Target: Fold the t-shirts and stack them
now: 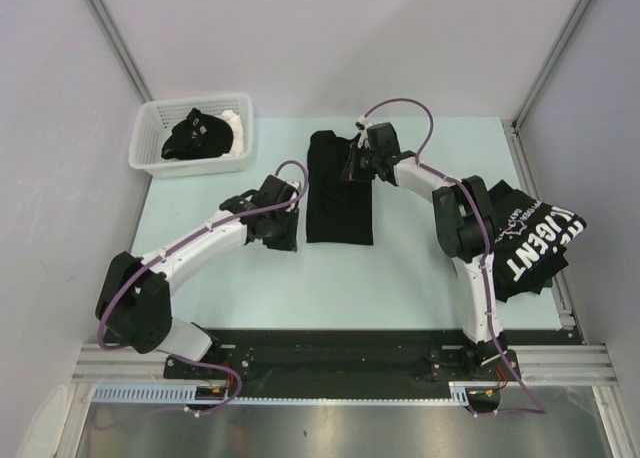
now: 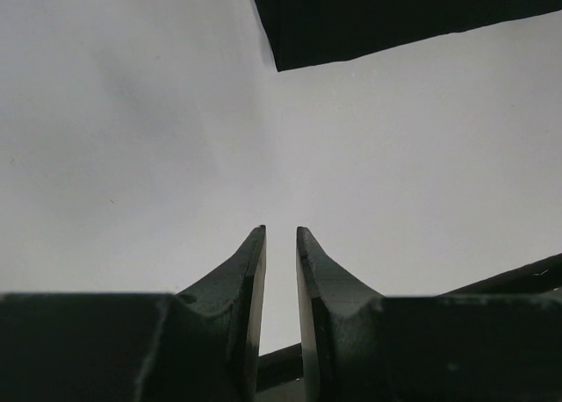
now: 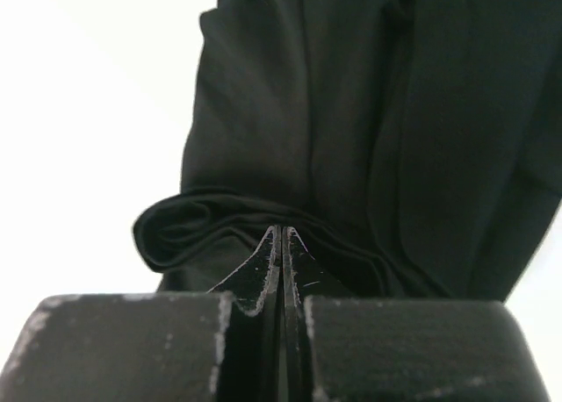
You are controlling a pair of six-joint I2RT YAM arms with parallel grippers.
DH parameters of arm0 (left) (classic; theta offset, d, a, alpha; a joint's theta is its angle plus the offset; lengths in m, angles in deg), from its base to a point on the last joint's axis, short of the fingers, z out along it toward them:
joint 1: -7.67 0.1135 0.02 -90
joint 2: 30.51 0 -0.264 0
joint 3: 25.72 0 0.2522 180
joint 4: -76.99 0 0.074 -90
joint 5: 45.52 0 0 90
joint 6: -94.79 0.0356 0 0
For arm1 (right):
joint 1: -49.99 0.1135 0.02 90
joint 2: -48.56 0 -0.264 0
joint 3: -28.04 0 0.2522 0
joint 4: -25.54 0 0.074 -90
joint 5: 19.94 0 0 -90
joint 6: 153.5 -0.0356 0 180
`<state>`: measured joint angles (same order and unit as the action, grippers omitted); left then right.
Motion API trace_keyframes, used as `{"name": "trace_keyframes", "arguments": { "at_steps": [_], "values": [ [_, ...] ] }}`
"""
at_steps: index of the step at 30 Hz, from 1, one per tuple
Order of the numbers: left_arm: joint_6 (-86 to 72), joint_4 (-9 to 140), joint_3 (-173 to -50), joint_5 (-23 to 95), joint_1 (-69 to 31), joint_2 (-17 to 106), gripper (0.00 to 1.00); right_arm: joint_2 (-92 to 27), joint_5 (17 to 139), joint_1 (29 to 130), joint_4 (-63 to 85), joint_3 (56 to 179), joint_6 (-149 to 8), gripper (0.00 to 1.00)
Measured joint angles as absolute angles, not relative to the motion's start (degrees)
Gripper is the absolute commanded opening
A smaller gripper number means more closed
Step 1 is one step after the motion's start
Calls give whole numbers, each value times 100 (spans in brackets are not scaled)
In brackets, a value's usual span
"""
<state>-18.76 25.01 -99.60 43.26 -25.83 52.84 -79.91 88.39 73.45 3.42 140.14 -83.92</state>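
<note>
A black t-shirt (image 1: 338, 193) lies folded into a long narrow strip in the middle of the table. My right gripper (image 1: 358, 164) is shut at the strip's upper right edge. In the right wrist view its tips (image 3: 281, 231) press against a rolled fold of the shirt (image 3: 351, 112), and no cloth shows between them. My left gripper (image 1: 288, 240) sits just left of the strip's near-left corner. Its jaws (image 2: 281, 233) are slightly open over bare table, and that corner of the shirt (image 2: 395, 16) lies ahead. A second t-shirt (image 1: 535, 243) with big white lettering is heaped at the right.
A white slotted basket (image 1: 150, 156) stands at the back left with a crumpled black garment (image 1: 195, 136) and something white inside. Grey walls close in the left, back and right sides. The lettered shirt hangs over the table's right edge beside the right arm.
</note>
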Motion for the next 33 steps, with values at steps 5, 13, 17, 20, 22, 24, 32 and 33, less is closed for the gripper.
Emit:
{"name": "trace_keyframes", "arguments": {
  "at_steps": [5, 13, 17, 20, 22, 24, 32, 33],
  "values": [
    [-1909, 2536, -9901, 4322, -2589, 5281, 34, -7763, 8629, 7336, 208, 13584, -8263, 22],
    [-1914, 3054, -9886, 4243, -2596, 5533, 40, -6015, 8035, 7336, -511, 12832, -8043, 25],
    [-1911, 3290, -10008, 4143, -2596, 6145, 40, -5049, 7816, 7336, -788, 12576, -8014, 25],
    [-1909, 3461, -10159, 4088, -2596, 6580, 40, -4662, 7687, 7336, -992, 12397, -7973, 25],
    [-1901, 3540, -10268, 4075, -2596, 6770, 40, -4533, 7630, 7336, -1151, 12226, -7933, 25],
    [-1870, 3596, -10411, 4060, -2594, 6945, 40, -4481, 7569, 7336, -1326, 12087, -7881, 25],
    [-1778, 3732, -10867, 4060, -2552, 7378, 40, -4474, 7534, 7179, -1726, 11826, -7682, 25],
    [-1767, 3741, -10885, 4062, -2548, 7399, 40, -4474, 7541, 7148, -1724, 11826, -7675, 25]
  ]
}}
